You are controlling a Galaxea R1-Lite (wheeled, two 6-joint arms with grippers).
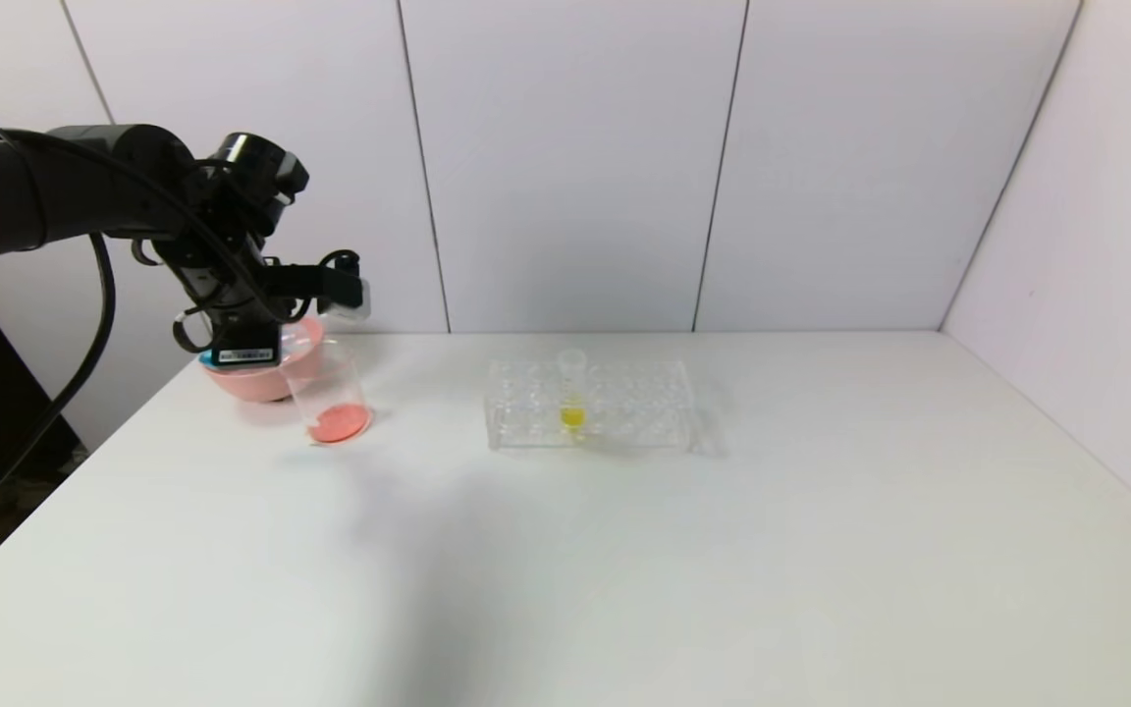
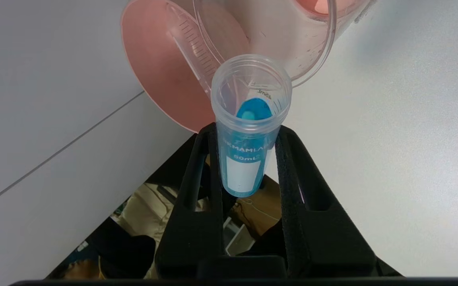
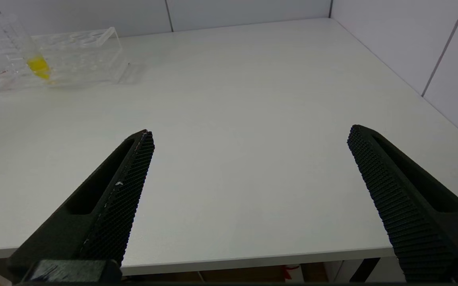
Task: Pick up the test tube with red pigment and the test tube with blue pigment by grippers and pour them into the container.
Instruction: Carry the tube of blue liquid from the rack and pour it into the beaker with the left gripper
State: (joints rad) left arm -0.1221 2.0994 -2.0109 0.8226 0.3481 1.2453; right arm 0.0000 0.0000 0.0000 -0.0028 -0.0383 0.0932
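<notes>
The test tube with blue pigment (image 2: 249, 131) is clamped in the left gripper (image 2: 247, 159), long axis aimed mouth-first at the container (image 2: 292, 43) rim just beyond; right gripper (image 3: 249, 178) is held wide open, well apart.

The blue tube (image 2: 249, 131), clear plastic with a white label, is clamped in the left gripper (image 2: 247, 137), its open mouth at the beaker's rim. The beaker (image 1: 330, 398) stands upright just beside the pink bowl (image 1: 261, 378), with orange-red liquid at its bottom.
</notes>
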